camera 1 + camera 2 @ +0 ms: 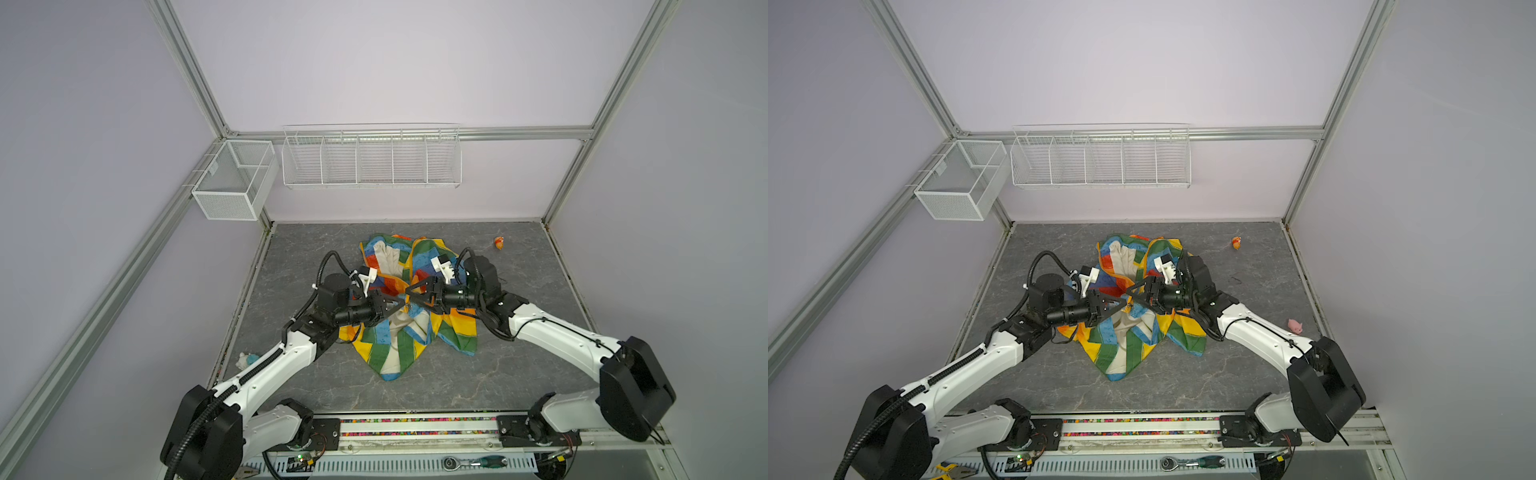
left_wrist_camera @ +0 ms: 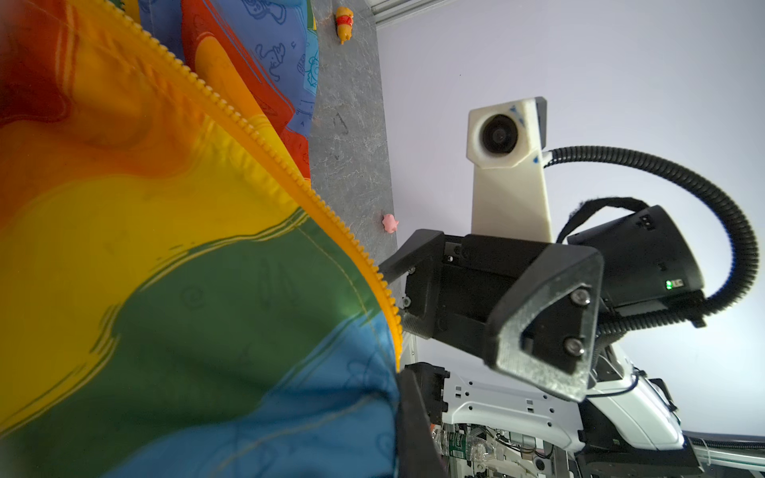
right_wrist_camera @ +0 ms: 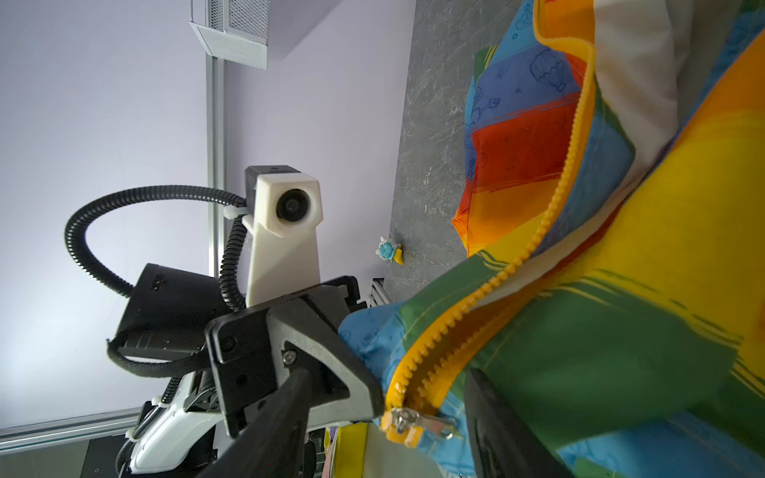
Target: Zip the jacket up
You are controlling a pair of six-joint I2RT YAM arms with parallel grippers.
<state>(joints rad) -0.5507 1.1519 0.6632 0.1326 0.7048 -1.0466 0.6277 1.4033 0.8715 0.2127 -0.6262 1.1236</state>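
Both top views look down from high above the near edge onto the whole worktop [image 1: 519,266]; each wrist view, close to the jacket [image 2: 165,248], faces the other.

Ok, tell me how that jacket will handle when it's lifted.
Probably floppy: the jacket lies crumpled in folds, so it should sag wherever unsupported. Likely light: the fabric looks thin. The zipper bends with the cloth, so it may buckle unless pulled taut.
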